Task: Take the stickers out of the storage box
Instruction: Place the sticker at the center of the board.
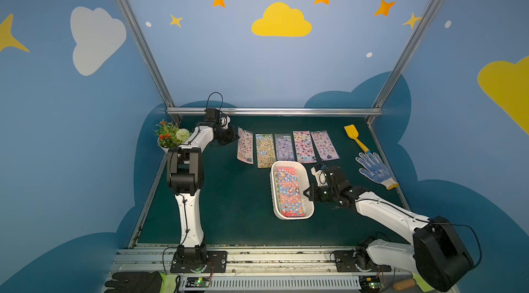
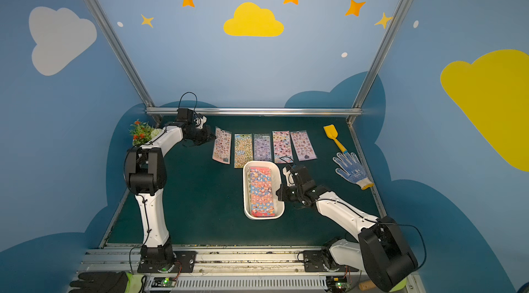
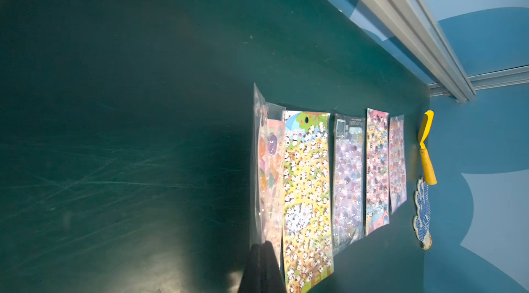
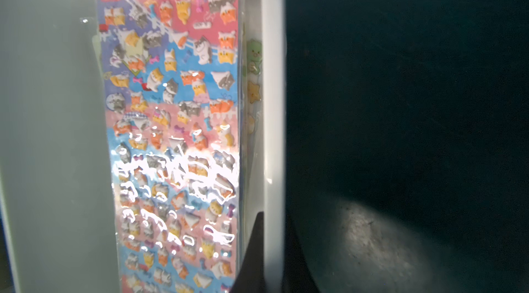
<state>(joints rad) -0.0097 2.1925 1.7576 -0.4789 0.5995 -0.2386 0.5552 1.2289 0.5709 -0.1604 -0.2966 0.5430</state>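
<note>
- Stickers point(image 1: 289, 191) lie stacked inside the storage box point(image 1: 274, 194). The top sheet is pink and blue with tiny cats, and the right wrist view shows it glossy and close point(image 4: 171, 134).
- I see the storage box on the green tabletop point(image 1: 223, 205) near the middle in both top views, just in front of the sticker row point(image 1: 284, 147).
- That row is five sheets side by side along the far edge.
- My left tool point(image 1: 234, 141) is clenched on the long edge of the leftmost sheet point(image 1: 245, 145). In the left wrist view that edge point(image 3: 259, 162) stands lifted off the tabletop.
- My right tool point(image 1: 307, 193) grips the box's right wall, with one finger point(image 4: 252, 248) inside and the other outside.
- A yellow spatula point(image 1: 356, 137) and a dotted glove point(image 1: 375, 170) lie far right, well apart from the box. A potted plant point(image 1: 169, 135) stands in the far left corner.
</note>
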